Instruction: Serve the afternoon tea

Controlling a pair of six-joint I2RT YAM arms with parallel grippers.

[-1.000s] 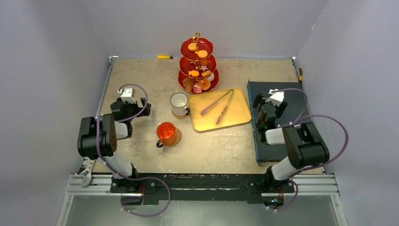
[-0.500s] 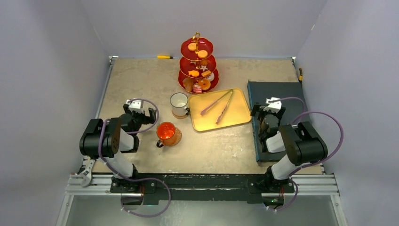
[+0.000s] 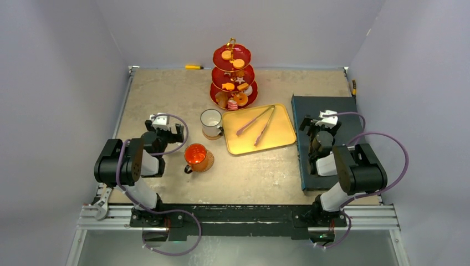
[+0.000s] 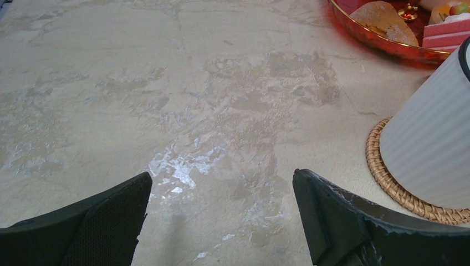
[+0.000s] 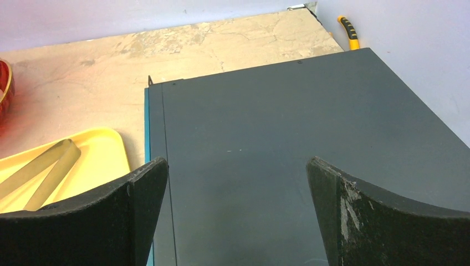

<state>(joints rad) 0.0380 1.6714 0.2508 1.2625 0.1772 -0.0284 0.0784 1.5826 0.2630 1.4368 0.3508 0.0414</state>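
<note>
The red three-tier stand (image 3: 233, 77) stands at the back centre with small pastries (image 3: 239, 100) on all three tiers. The white mug (image 3: 210, 122) sits on a brown coaster; the orange mug (image 3: 195, 154) sits on its coaster (image 3: 206, 163) nearer to me. My left gripper (image 3: 162, 125) is open and empty, low over the table left of the white mug. In the left wrist view (image 4: 221, 194) the white mug (image 4: 432, 149), its coaster (image 4: 388, 177) and the stand's bottom tier (image 4: 382, 43) show at right. My right gripper (image 3: 325, 119) is open and empty over a dark board, as the right wrist view (image 5: 237, 177) shows.
A yellow tray (image 3: 280, 138) holding tongs (image 3: 258, 123) lies right of the white mug. The dark board (image 3: 332, 105) lies at the right side; it also shows in the right wrist view (image 5: 288, 122). A yellow-handled tool (image 3: 194, 67) lies at the back edge, another (image 5: 349, 30) by the right wall.
My left gripper has moved right and nearer, toward the white mug. My right gripper has turned slightly but barely moved over the board. Both stay open.
</note>
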